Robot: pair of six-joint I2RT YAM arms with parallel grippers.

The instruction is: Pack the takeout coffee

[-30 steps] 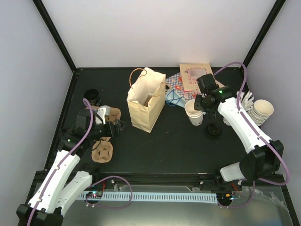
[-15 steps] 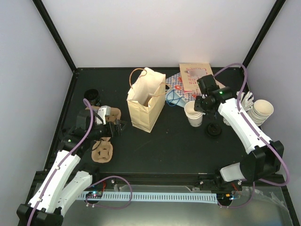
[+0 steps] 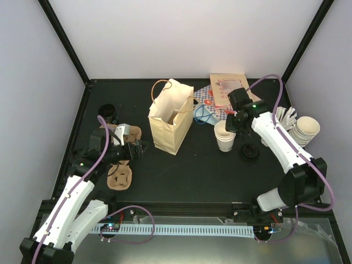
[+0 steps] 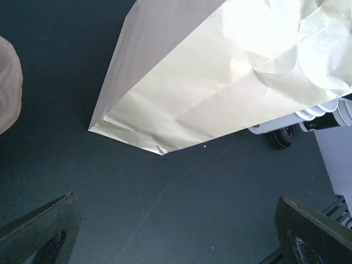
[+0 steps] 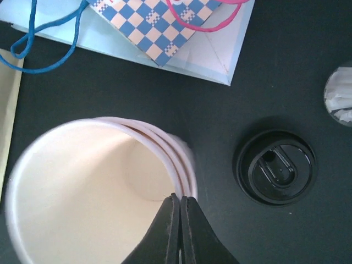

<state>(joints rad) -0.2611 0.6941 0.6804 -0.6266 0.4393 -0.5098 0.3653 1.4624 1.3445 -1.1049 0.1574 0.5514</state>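
While your right gripper (image 5: 180, 204) sits with its fingertips pressed together at the rim of the nested lidless cups (image 5: 82, 187), the takeout coffee (image 3: 109, 113) stands unpacked at the far left, well apart from the open paper bag (image 3: 170, 118). I judge packing not yet begun; next you need an upright hold on that lidded cup, then a lowering through the bag's mouth. Your left gripper (image 4: 175, 212), fingers spread wide and empty, faces the bag's side. The right wrist view alone shows the closed tips; the top view alone shows the coffee.
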